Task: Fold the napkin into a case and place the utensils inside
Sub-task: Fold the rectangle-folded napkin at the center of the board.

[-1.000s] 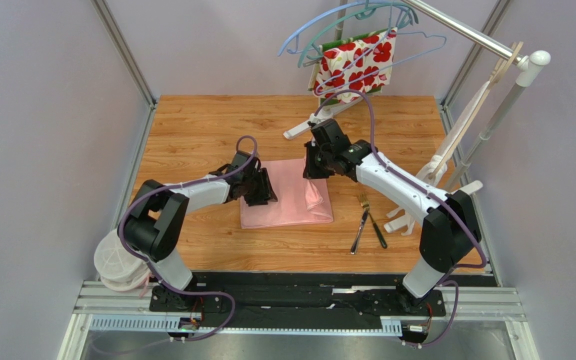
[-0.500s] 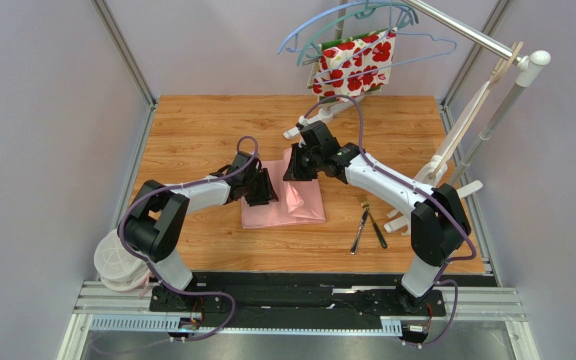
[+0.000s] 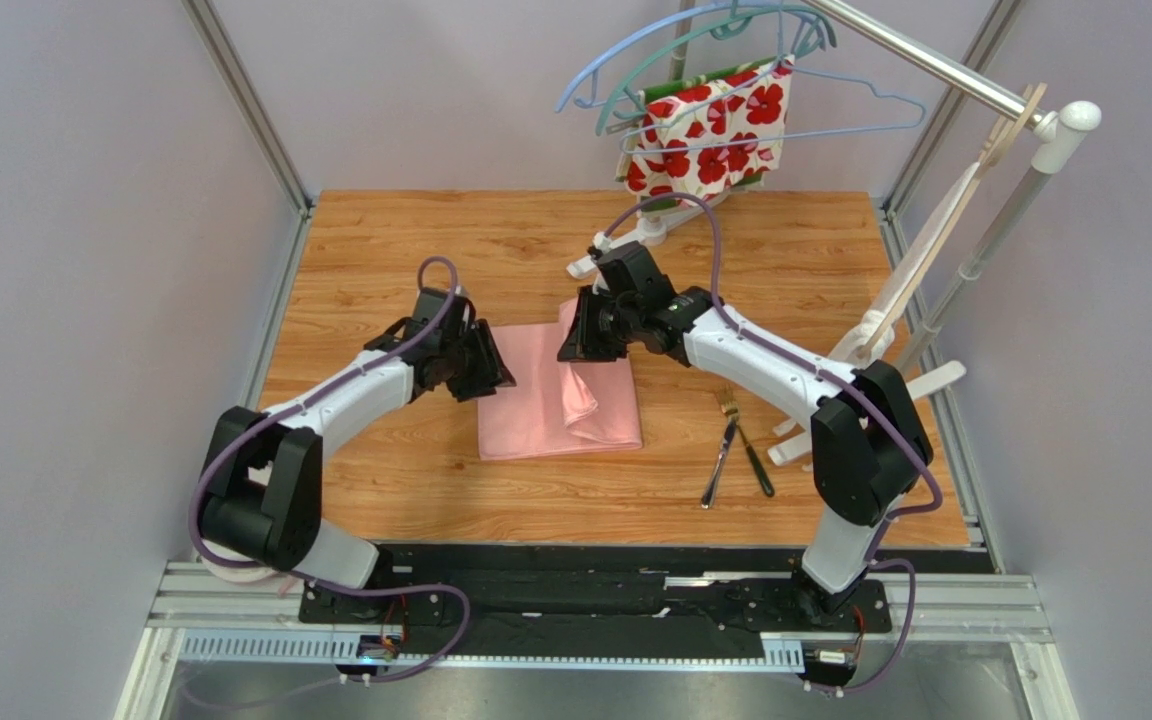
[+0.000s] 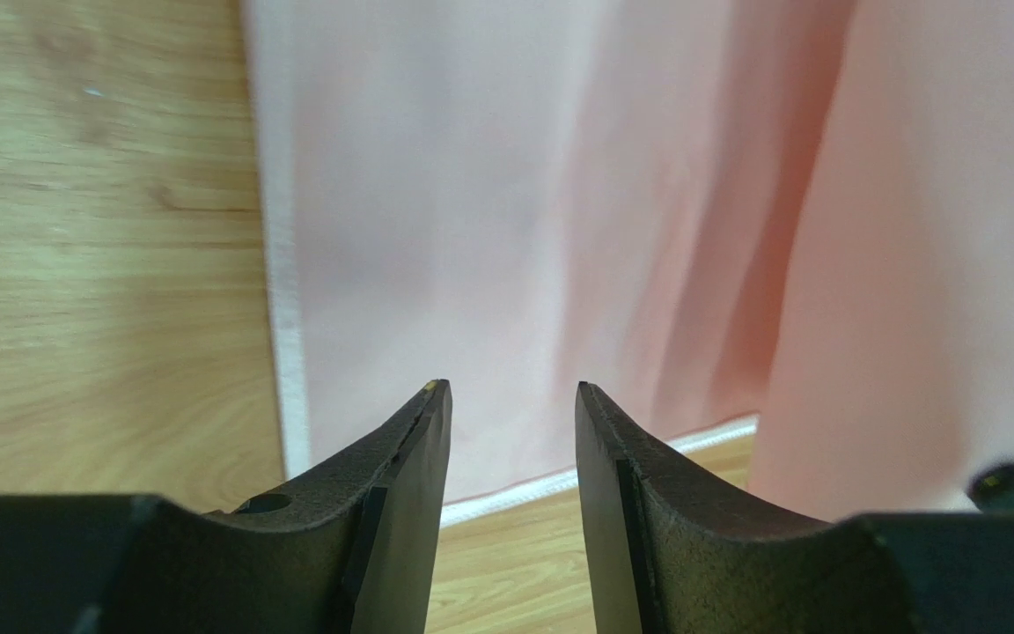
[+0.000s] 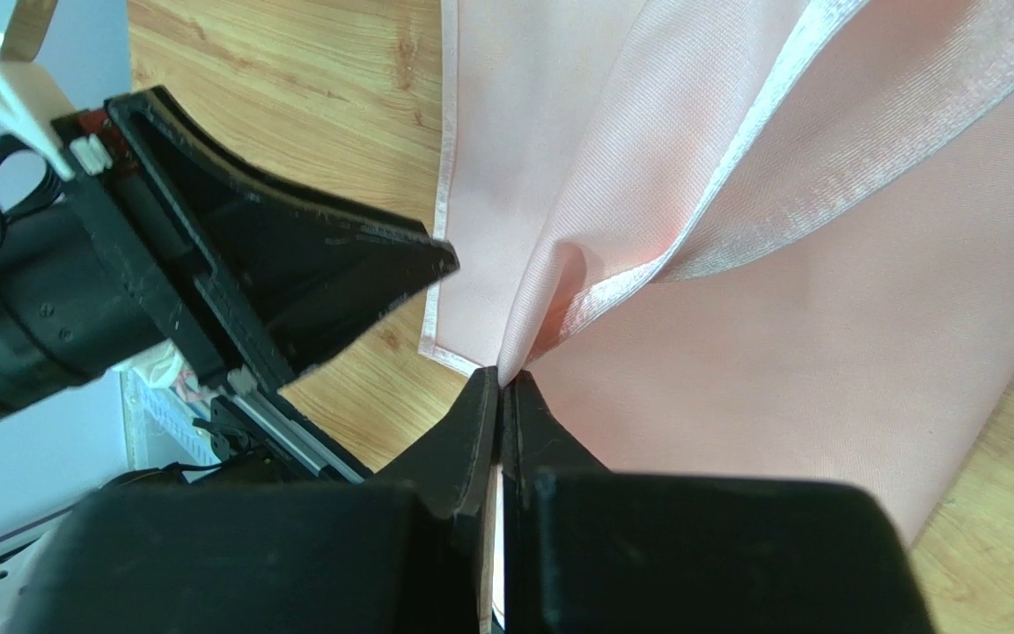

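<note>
While right fingers [image 5: 501,386] pinch the napkin [image 3: 537,420] edge, left fingers [image 4: 436,410] released, fold ridge running far-to-near

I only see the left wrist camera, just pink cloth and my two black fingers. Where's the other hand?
Observer: The right hand is shut on a hemmed edge of the napkin, holding a fold up off the rest of the cloth.
Operator: Where are the fork and the other thing?
Observer: The utensils lie on the table to the right of the napkin, apart from it, with neither hand on them.
Operator: Is there anything else around?
Observer: A red-and-white floral cloth hangs up high at the back, well away from the napkin.
</note>
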Tool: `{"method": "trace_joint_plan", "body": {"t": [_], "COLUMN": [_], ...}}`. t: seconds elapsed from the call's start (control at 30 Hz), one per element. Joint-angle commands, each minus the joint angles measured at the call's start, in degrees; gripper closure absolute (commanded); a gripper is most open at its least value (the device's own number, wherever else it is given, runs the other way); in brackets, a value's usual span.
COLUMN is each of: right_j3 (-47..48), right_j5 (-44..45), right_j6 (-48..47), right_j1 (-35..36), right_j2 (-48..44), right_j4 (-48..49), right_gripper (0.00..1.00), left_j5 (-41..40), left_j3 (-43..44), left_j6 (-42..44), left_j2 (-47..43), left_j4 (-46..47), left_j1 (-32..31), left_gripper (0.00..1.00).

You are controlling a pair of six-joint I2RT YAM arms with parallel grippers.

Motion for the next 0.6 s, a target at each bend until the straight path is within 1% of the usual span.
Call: {"method": "trace_joint_plan", "body": {"t": [0.0,0.07,0.13,0.23,0.43,0.57], "right_j3": [1.5,1.8,2.4,2.8,2.7,3.2], "right_j5": [-1.6,-1.9,-1.6,-1.6,-2.1,-2.1], "right_j6": [1.6,1.8,2.4,3.9,9.0,10.8], "right_j1": [0.3,0.5,1.0,1.7,3.2,3.3], "right_j2": [1.3,2.1,2.6,3.4,5.7,8.0], "right_j4": [3.6,4.1,4.1,4.9,8.9,10.7], "right_gripper": [1.00,1.00,1.00,1.00,1.00,1.00], "left_j5": [1.3,1.4,-0.4,-0.8,0.1,0.2], "left_j3": [-0.8,-1.2,-2.6,-3.1,-4.4,-5.3], "left_j6": [2.9,2.9,2.9,3.2,2.2,2.0], "left_j2": [4.7,6.4,7.6,8.9,8.9,8.0], "left_j4": [-0.7,0.4,2.2,2.8,4.8,5.4], "left_j1": [1.0,1.0,1.0,1.0,0.9,0.8], "left_gripper": [0.52,0.53,0.53,0.53,0.54,0.54]}}
